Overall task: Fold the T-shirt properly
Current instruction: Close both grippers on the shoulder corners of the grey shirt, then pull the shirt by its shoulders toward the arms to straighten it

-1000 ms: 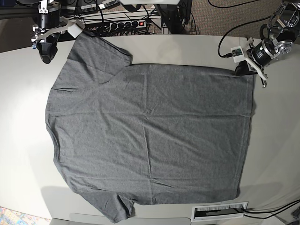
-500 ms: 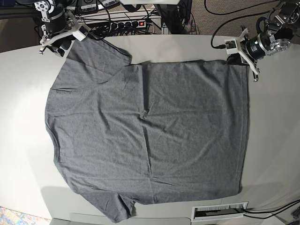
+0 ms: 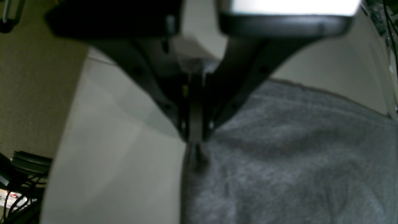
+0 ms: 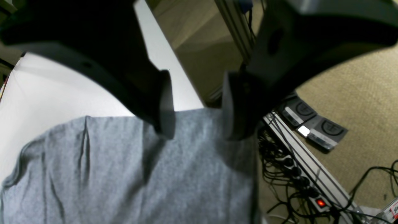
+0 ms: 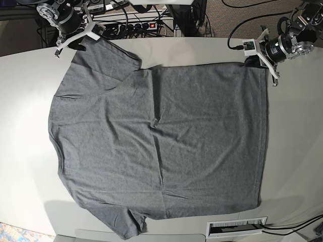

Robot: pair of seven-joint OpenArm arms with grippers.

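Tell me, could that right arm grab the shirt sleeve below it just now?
Probably yes: the right gripper hangs open right above the T-shirt sleeve's edge, nothing between them. Only a short drop seems needed.

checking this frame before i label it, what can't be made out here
- Left gripper: left wrist view blurred; shut on the T-shirt corner, but how much cloth is pinched is hidden by the fingers.
- Right gripper: open above the sleeve; contact unclear.
- T-shirt collar: not discernible in base view.
- Lower sleeve: partly cut by base view's bottom edge.
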